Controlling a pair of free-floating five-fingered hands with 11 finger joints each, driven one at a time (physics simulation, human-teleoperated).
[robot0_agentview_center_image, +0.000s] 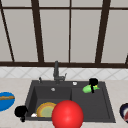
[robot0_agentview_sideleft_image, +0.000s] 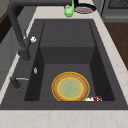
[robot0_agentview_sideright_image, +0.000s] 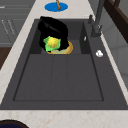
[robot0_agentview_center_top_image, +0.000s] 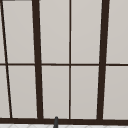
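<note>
An ear of corn in its green husk (robot0_agentview_center_image: 88, 88) is gripped by the right robot hand (robot0_agentview_center_image: 93, 82) over the dark sink (robot0_agentview_center_image: 105, 105), set in the pale stone counter (robot0_agentview_center_image: 15, 86) below a big window (robot0_agentview_center_top_image: 70, 62); the left robot hand (robot0_agentview_center_image: 20, 111) sits by the sink's front left corner, its grip unclear.

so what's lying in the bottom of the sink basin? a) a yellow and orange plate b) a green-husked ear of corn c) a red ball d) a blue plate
a: the left side view shows a yellow and orange plate lying flat on the floor of the sink basin, while the green-husked corn is up in the right hand over the drainboard.
</note>
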